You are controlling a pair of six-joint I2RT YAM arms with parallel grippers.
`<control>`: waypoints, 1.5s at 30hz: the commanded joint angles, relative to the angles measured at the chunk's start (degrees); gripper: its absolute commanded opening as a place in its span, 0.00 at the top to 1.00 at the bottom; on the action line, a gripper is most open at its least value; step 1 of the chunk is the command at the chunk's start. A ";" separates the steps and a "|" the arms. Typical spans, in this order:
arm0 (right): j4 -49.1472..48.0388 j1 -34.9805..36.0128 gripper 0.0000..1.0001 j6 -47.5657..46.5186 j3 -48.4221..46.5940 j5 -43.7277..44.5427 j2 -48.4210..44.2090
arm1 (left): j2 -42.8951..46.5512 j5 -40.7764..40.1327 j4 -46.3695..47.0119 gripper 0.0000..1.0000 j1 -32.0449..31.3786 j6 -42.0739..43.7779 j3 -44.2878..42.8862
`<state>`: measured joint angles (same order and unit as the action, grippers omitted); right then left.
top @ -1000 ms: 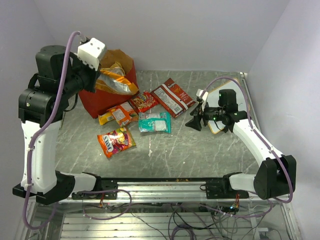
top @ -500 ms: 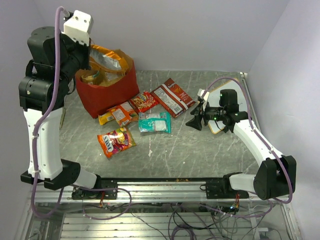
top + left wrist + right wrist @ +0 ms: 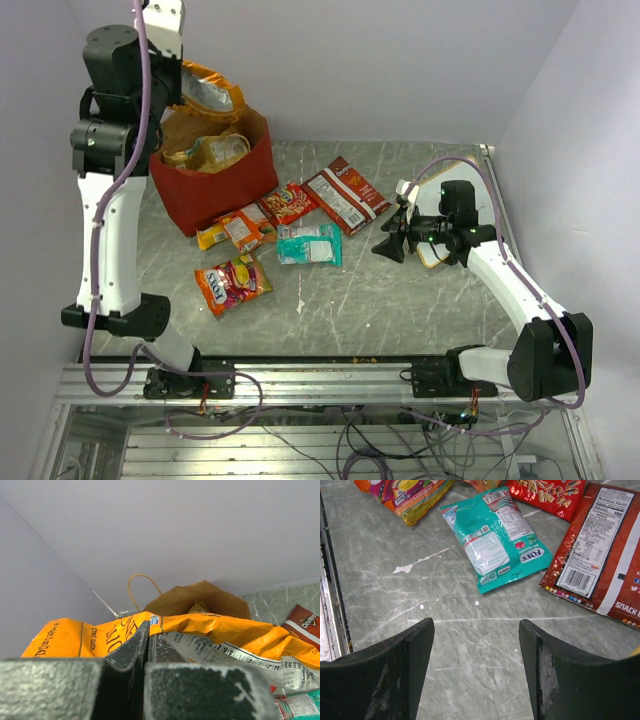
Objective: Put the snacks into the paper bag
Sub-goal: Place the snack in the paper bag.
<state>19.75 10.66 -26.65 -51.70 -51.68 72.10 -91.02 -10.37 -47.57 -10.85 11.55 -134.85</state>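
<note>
Your left gripper (image 3: 148,630) has its fingers pressed together on the top edge of the big orange crinkly chips bag (image 3: 212,93), held high above the mouth of the red paper carrier bag (image 3: 215,195) at the far left of the grey marbled table (image 3: 400,300); bring the packet straight down into the brown inside, beside the brown-gold packet (image 3: 215,150) lying there; let go only once most of it sits below the rim, since a bag this long would likely flop over the edge; steer clear of the thin loop handle (image 3: 141,575); I cannot tell whether its lower end is inside yet; your right gripper (image 3: 476,625) has its fingers spread and empty, low over the table near the small teal packet (image 3: 492,537); the chips bag is glossy and creased, orange on one face, silvery white with print on the other, and it hangs limp from the pinch
</note>
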 commanded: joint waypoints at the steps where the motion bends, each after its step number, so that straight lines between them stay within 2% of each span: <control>1: -1.05 -0.62 0.32 -0.55 0.65 -0.92 -0.98 | -3.02 -1.31 6.26 0.93 1.00 -0.12 -1.21; 10: -0.55 -0.60 0.31 -1.13 0.88 -1.13 -1.14 | -9.02 -3.46 6.44 0.93 1.18 2.29 0.42; 16: -1.00 -0.66 0.31 -0.99 1.38 -1.09 -1.30 | -12.07 -1.20 2.02 0.93 1.16 3.46 1.05; 21: -0.60 -0.68 0.31 -1.15 1.22 -1.90 -0.39 | -12.00 1.16 3.35 0.93 1.10 2.03 5.47; 45: -1.69 -0.74 0.31 0.32 2.26 -1.79 -1.60 | -18.12 9.51 -2.78 0.93 2.24 -2.08 8.40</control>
<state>19.42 10.39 -26.81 -50.09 -52.99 71.48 -108.71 -4.60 -49.43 -9.82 10.90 -126.65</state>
